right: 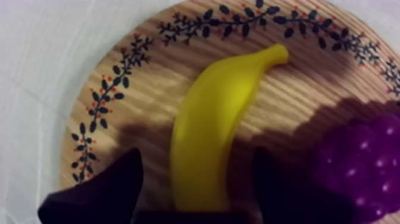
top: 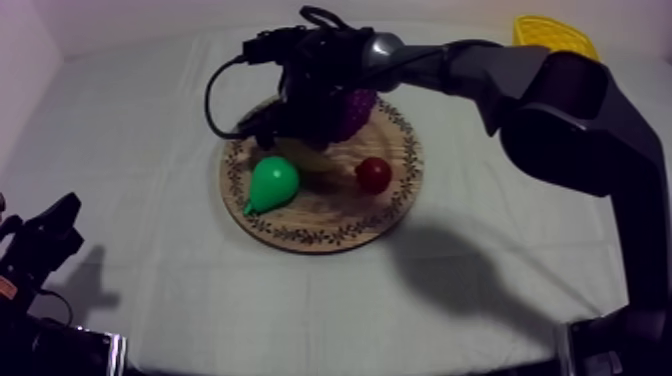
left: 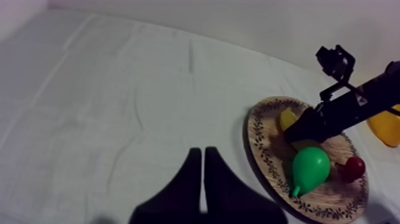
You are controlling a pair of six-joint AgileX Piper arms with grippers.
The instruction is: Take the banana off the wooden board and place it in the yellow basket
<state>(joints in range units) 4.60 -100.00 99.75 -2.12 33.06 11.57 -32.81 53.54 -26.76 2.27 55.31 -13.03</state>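
The yellow banana (right: 217,119) lies on the round wooden board (right: 149,83), and my right gripper (right: 199,173) stands open over its near end, one black finger (right: 116,184) on each side with small gaps to the fruit. From above, the right gripper (top: 290,130) hangs over the back of the board (top: 330,215), covering most of the banana (top: 305,157). The yellow basket (top: 553,35) sits at the far right of the table. My left gripper (left: 202,179) is shut on nothing, low at the table's left (top: 50,235).
A green pear (top: 272,183), a small red fruit (top: 374,174) and purple grapes (top: 355,110) share the board. The grapes (right: 357,161) lie close beside the right finger. My right arm (top: 500,75) spans from the board toward the basket.
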